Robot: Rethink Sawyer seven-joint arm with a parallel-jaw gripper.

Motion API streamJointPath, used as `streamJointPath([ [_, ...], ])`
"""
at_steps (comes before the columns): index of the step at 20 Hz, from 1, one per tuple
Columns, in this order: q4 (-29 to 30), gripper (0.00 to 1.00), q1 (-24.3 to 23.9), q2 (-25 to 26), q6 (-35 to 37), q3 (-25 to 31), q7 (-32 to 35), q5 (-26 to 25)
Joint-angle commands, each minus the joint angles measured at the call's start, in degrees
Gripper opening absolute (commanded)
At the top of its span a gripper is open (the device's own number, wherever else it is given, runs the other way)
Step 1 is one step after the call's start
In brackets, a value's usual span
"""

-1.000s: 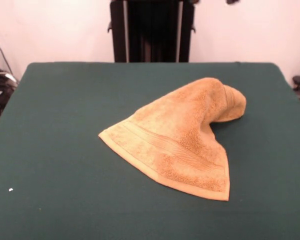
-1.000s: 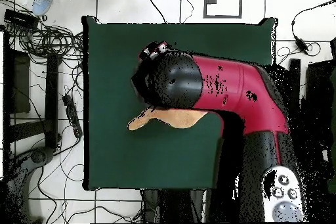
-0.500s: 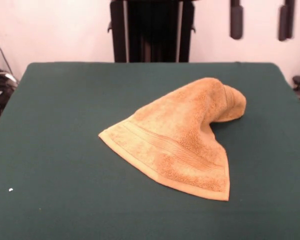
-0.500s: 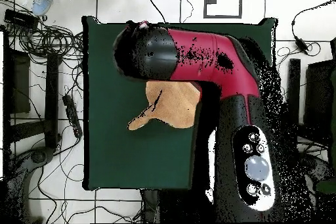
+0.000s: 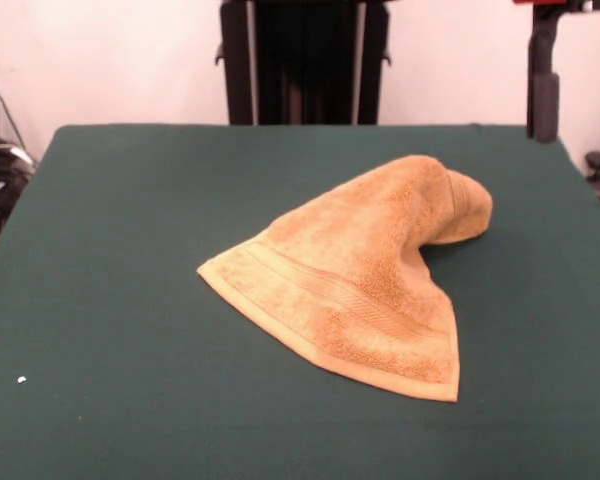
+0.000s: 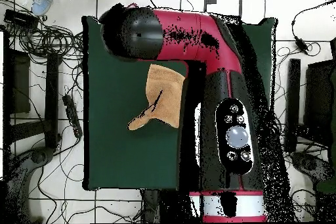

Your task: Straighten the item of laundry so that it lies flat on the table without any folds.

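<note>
On the table (image 5: pixel 130 220), a little right of its centre in the front view, lies the item of laundry (image 5: pixel 365 275), an orange-tan terry towel. It is not flat: one corner part spreads toward the near side with a ribbed band running across it, and the far part is folded over and bunched into a rounded lump at the right. In the overhead view the towel (image 6: pixel 163 96) shows as a folded shape with a narrow tip pointing to the left, partly covered by the red and black arm (image 6: pixel 197 34) that reaches across the table above it. At the top right edge of the front view one dark finger of the claw (image 5: pixel 545 100) hangs above the far right corner of the table, well apart from the towel. Only this one finger shows, but the claw is wide open.
</note>
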Motion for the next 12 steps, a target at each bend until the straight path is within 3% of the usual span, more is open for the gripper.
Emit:
streamJointPath([
  [1,-2.88,1.0,-2.4,3.91,6.56,5.82,-11.61,-1.83],
  [7,2.43,1.0,-7.87,1.42,7.56,7.18,-19.74,-2.87],
  [12,8.35,1.0,-12.24,1.22,5.1,8.86,-22.45,-3.88],
])
